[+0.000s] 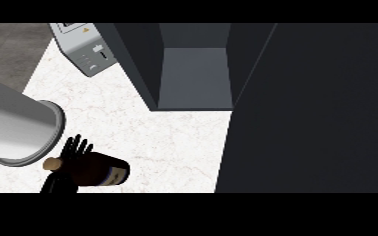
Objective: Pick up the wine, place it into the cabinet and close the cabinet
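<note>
Left robot hand [72, 152] curled round wine bottle [94, 169] above pale marble counter [170, 135], open dark cabinet [193, 77] beyond.

bottles: 1 [92, 170] | cabinets: 1 [193, 80] | toasters: 1 [87, 47] | hands: 1 [74, 150] | counters: 1 [148, 130]

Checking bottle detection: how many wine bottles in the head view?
1. The wine bottle is held over the counter at lower left, with the left hand on it. The open cabinet shows none; its door could hide others.
</note>
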Available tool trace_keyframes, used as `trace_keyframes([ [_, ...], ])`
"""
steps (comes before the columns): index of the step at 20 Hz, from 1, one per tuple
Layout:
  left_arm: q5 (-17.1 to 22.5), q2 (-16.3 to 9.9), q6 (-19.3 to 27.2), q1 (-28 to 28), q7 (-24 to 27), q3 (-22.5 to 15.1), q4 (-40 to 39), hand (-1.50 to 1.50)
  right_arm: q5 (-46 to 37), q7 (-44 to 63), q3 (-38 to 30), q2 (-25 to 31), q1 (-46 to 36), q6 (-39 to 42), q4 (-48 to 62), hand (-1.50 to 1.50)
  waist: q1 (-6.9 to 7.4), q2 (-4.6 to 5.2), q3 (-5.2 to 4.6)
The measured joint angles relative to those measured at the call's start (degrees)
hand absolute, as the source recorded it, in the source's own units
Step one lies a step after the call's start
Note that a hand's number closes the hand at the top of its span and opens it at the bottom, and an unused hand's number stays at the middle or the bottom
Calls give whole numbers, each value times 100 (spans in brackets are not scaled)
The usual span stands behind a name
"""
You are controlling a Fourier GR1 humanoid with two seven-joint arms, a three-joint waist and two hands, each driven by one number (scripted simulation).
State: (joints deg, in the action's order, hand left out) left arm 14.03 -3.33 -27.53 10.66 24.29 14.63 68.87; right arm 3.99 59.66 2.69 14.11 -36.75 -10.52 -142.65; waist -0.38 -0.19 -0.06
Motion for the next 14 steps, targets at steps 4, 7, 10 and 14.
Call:
trace_keyframes([
  [4,-108,51,72,-165,124,-75,-182,-150,21,56,-127,98,-70,3,3,-150,1,-1,1],
  [7,-195,22,54,-277,362,-78,-422,-150,37,45,-177,108,-65,-1,3,-150,-2,0,2],
  [10,-176,39,47,-517,463,-59,-733,150,49,65,-201,123,-98,-15,22,-150,-5,1,1],
  [14,-144,75,-121,-692,575,-133,-970,150,67,61,-249,138,-65,-23,26,-150,-6,0,2],
])
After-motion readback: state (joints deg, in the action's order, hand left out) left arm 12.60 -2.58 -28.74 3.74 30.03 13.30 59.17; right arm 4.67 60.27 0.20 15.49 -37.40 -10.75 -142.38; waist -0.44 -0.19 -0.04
